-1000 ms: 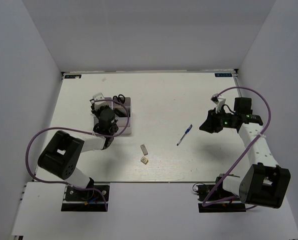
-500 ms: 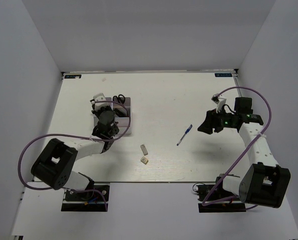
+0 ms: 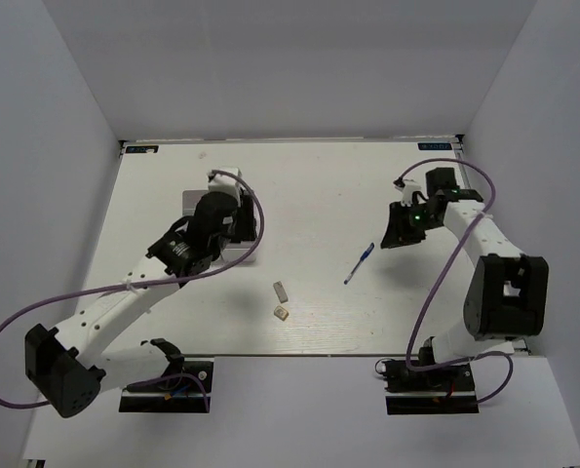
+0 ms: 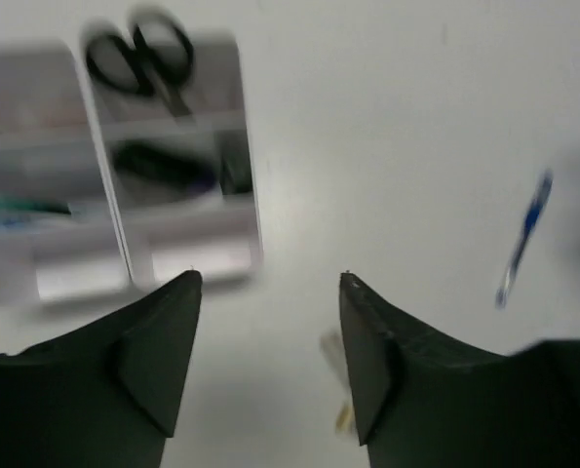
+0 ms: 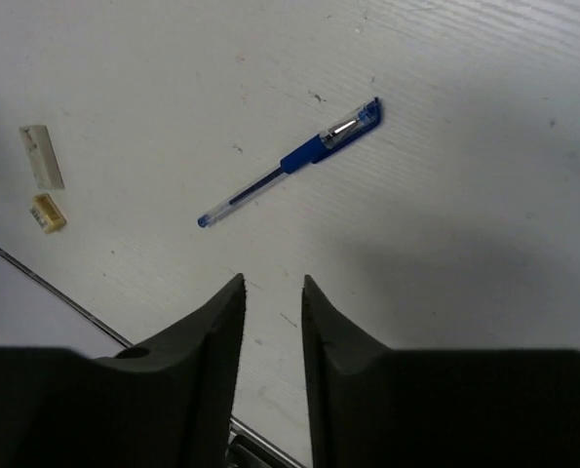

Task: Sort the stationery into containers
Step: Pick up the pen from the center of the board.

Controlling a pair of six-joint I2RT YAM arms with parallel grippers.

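Note:
The white organiser tray (image 4: 251,210) sits upper left in the left wrist view. It holds black-handled scissors (image 4: 143,58), a dark highlighter (image 4: 163,166) and thin pens (image 4: 26,207). In the top view my left arm covers most of the tray (image 3: 190,203). My left gripper (image 3: 239,234) (image 4: 270,278) hovers over the tray's near right corner, open and empty. A blue pen (image 3: 359,263) (image 5: 290,164) (image 4: 523,239) lies on the table. Two beige erasers (image 3: 281,291) (image 3: 282,312) (image 5: 41,156) lie left of the pen. My right gripper (image 3: 392,234) (image 5: 272,281) is above the table right of the pen, jaws narrowly apart and empty.
The white table (image 3: 319,195) is walled at the back and on both sides. Its near edge (image 5: 56,288) shows as a dark strip in the right wrist view. A purple cable (image 3: 465,244) loops beside the right arm.
My left arm has unfolded and risen, reaching out above the tray; its view is blurred by motion. My right arm has swung toward the back of the table.

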